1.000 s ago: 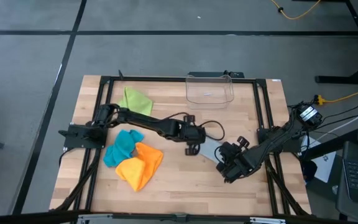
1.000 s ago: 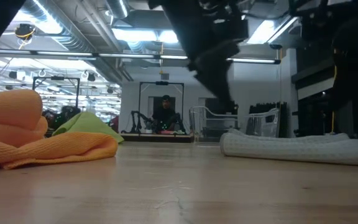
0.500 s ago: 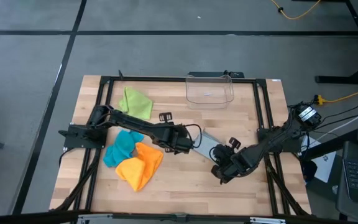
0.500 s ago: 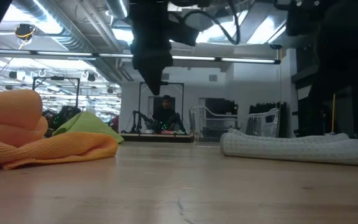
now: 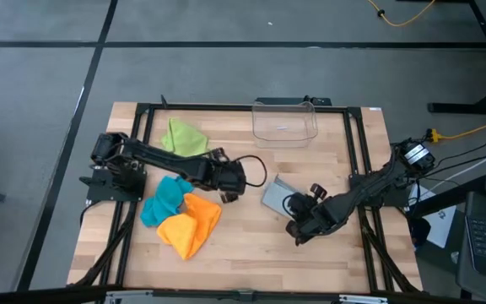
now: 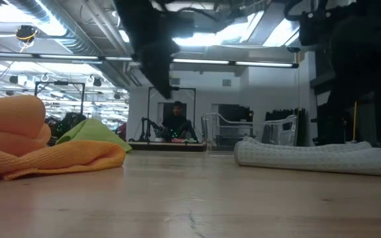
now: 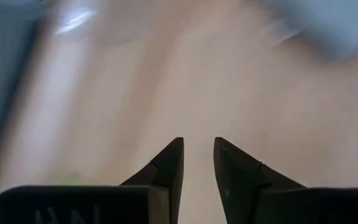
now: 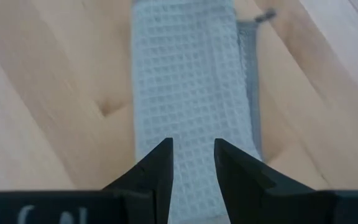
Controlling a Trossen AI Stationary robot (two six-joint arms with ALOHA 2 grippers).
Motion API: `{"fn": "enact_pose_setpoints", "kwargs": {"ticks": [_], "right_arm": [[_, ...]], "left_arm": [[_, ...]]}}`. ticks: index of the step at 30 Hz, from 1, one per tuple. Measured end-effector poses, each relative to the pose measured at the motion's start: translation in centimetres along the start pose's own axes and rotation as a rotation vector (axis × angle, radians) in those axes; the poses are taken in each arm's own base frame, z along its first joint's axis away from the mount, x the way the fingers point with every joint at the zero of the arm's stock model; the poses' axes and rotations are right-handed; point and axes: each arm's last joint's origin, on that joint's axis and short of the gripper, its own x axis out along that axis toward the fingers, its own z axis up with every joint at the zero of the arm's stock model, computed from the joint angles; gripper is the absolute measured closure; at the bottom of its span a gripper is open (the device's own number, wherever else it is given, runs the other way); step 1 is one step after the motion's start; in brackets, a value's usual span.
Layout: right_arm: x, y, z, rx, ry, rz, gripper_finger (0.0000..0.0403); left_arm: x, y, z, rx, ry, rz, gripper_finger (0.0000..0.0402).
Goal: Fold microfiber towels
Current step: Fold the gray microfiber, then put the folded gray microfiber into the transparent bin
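The wooden table (image 5: 251, 245) sits in a big workshop, a person far off at the back behind another rig. The left gripper (image 5: 229, 179) has pulled away from the grey towel (image 5: 275, 195) over the last second and now hangs near the heap of unfolded cloths, its fingers (image 7: 169, 165) a narrow gap apart with nothing between them. Meanwhile the right gripper (image 5: 299, 228) has shifted in over the grey towel's near end, fingers (image 8: 156, 167) slightly parted and empty, hovering well above the weave. That towel lies as a tidy folded strip at centre-right, but to my eye it is still being worked on. The orange towel (image 5: 189, 224) and teal towel (image 5: 165, 200) lie crumpled, touching each other; the green towel (image 5: 183, 138) sits apart behind them, and the clear bin (image 5: 285, 121) stands at the back edge. The left wrist view is smeared by motion. From table height both grippers are just dark shapes overhead, and the teal towel is hidden behind the orange one.
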Motion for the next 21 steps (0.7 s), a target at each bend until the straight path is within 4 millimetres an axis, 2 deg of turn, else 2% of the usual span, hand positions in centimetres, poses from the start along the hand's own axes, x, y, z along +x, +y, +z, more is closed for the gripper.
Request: {"fn": "enact_pose_setpoints", "kwargs": {"ticks": [4,10,15,21], "right_arm": [[-0.1,-0.4,-0.3,-0.018,0.02,-0.04,0.0283],[-0.2,-0.7,-0.8,0.012,0.095,-0.061,0.0283],[-1.1,-0.5,-2.6,0.058,0.149,-0.075,0.0283],[-2.6,0.5,-5.5,0.117,0.237,-0.022,0.0283]], "left_arm": [[1.4,-1.7,0.7,-0.044,-0.17,-0.24,0.0322],[3.6,-4.3,1.8,-0.074,-0.338,-0.439,0.0322],[5.7,-5.4,2.0,-0.073,-0.332,-0.441,0.0322],[7.5,-6.3,4.1,-0.083,-0.38,-0.436,0.0322]]}}
